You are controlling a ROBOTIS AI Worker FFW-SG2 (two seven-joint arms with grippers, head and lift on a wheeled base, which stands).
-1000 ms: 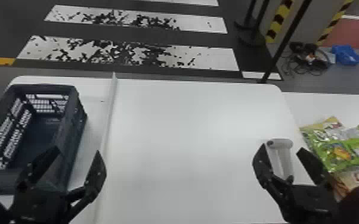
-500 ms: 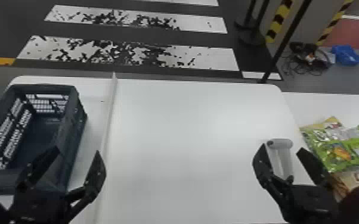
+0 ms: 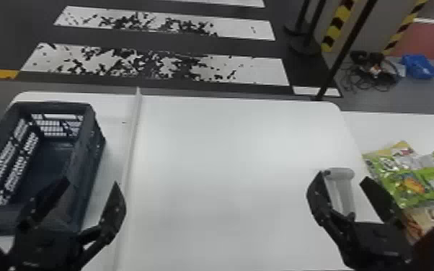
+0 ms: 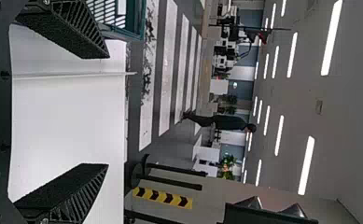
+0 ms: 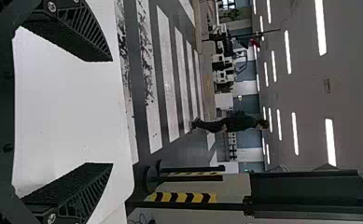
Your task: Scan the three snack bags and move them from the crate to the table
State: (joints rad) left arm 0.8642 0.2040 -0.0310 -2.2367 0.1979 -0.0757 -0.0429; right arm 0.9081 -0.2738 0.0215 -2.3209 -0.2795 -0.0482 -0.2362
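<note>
Two open claws (image 3: 91, 182); one crate (image 3: 88, 151); at least two snack bags (image 3: 412, 182)

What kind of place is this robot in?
Maybe a big indoor workshop or robot testing hall. There are rows of ceiling lights, zebra-crossing stripes painted on the floor, and a white table with a crate on it.

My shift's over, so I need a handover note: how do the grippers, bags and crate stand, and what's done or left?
Left gripper: open, holding nothing, near the crate at left.
Right gripper: open, holding nothing; an apparent scanner shows between its fingers.
Snack bags: overlapping on the white surface at far right; exact count unclear.
Done: those bags are out of the crate.
Left: confirm all three, and their scans, which I can't verify.
</note>
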